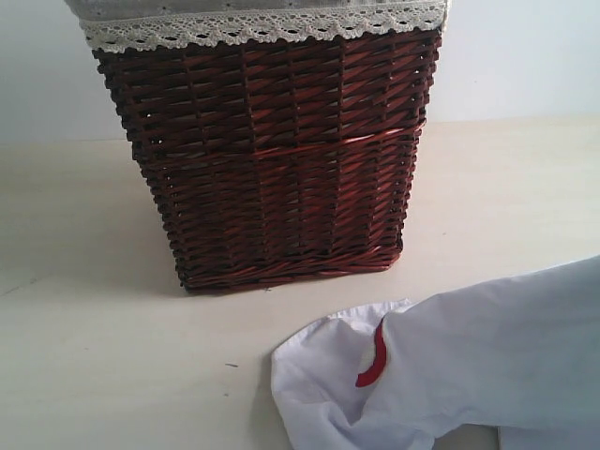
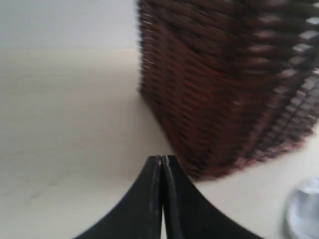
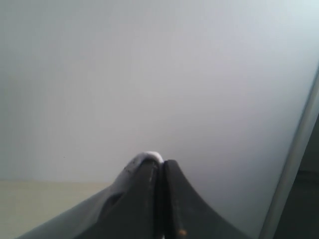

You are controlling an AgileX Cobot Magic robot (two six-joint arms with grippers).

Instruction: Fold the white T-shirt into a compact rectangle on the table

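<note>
Over on the left, the left gripper (image 2: 162, 160) is closed on nothing, its jaws pressed together above the bare table (image 1: 84, 356). Mid-scene, at the far side, stands a dark wicker basket (image 1: 272, 159). At near right the white T-shirt (image 1: 487, 356) sits rumpled, a red curve (image 1: 375, 361) showing — the right gripper (image 3: 160, 164) is clamped on a white fold of it.

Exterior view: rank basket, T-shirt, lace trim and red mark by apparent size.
1. wicker basket
2. white T-shirt, cut off by the frame edge
3. lace trim
4. red mark on the shirt
</note>
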